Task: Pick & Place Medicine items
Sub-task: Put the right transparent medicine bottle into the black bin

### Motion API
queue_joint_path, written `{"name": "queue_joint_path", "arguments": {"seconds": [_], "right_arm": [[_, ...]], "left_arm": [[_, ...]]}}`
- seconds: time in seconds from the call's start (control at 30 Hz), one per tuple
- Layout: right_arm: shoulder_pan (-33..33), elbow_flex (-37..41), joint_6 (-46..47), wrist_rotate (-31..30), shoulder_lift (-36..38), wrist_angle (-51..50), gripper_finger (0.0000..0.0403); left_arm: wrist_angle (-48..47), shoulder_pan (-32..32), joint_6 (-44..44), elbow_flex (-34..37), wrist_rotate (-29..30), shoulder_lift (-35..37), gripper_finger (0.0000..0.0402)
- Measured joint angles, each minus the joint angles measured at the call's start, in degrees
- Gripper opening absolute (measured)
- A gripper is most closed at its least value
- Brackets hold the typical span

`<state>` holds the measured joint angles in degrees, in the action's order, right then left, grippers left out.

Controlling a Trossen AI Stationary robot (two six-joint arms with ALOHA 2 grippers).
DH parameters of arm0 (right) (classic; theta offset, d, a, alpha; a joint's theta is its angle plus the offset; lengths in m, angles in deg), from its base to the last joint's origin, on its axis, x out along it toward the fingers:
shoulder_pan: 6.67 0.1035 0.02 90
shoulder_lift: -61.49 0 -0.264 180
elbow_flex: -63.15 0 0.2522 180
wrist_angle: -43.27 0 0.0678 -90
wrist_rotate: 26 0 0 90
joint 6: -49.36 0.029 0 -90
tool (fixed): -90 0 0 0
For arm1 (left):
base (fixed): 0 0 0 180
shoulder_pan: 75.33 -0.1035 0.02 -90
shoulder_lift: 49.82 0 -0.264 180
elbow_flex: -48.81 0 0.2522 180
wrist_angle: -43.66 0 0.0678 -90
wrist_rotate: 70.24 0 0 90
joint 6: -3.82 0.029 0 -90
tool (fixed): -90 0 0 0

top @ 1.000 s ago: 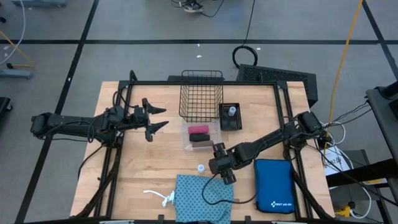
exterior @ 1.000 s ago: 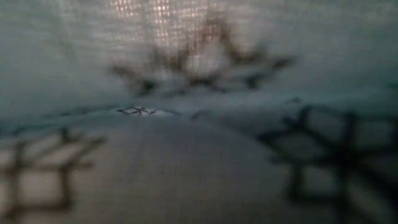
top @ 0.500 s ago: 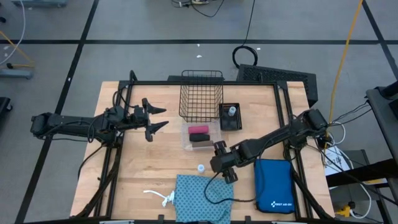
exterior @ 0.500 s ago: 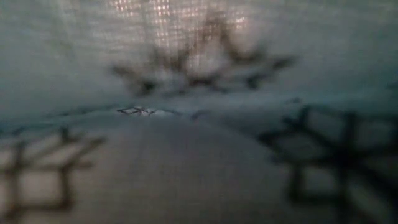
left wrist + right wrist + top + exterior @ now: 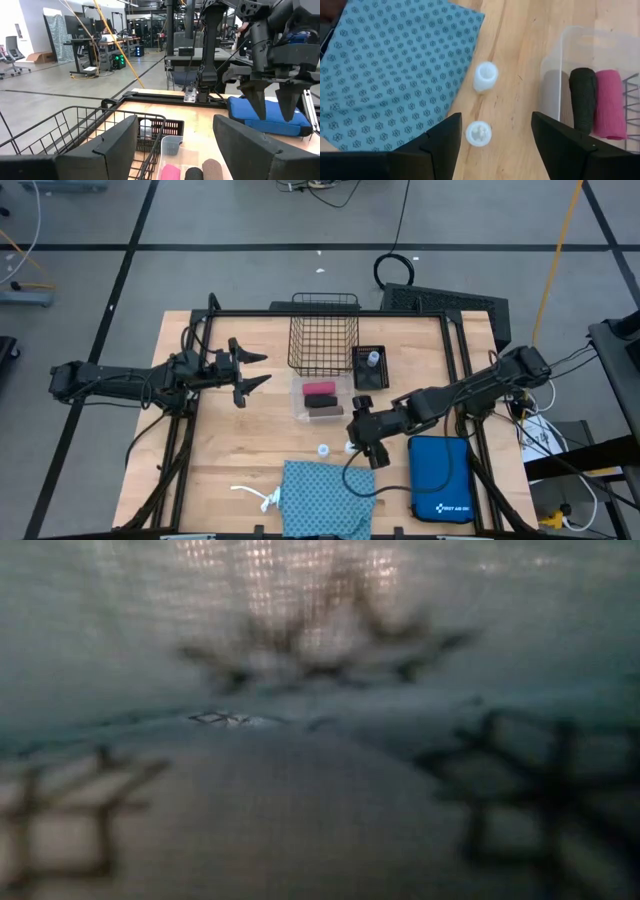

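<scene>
Two white-capped clear vials [image 5: 478, 133] [image 5: 485, 76] sit on the bare wood by the teal patterned cloth [image 5: 325, 498], whose white string [image 5: 262, 496] trails toward the left. My right gripper [image 5: 496, 131] hangs open above the nearer vial [image 5: 350, 447], fingers either side and apart from it. A third vial [image 5: 372, 359] stands in a small black tray. A pink roll [image 5: 610, 102] and a dark brown roll [image 5: 583, 97] lie in a clear tray [image 5: 300, 402]. My left gripper [image 5: 250, 372] waits open at the left, above the table.
A black wire basket [image 5: 323, 332] stands at the far edge beside the black tray [image 5: 369, 368]. The big blue zip case [image 5: 440, 478] lies near the right edge. The teal cloth [image 5: 320, 720] covers the whole low view. Bare wood lies at the near left.
My right gripper has risen higher above the table. A second vial now shows on the wood beside the first, where the gripper hid it before.
</scene>
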<state>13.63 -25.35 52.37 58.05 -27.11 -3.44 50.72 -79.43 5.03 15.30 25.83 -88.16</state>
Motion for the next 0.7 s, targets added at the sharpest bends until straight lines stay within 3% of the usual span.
{"name": "queue_joint_path", "arguments": {"seconds": [0.7], "right_arm": [[0.00,5.47,0.44,0.04,0.18,6.29,0.0228]], "left_arm": [[0.00,0.00,0.01,0.00,0.02,-0.01,0.0269]]}}
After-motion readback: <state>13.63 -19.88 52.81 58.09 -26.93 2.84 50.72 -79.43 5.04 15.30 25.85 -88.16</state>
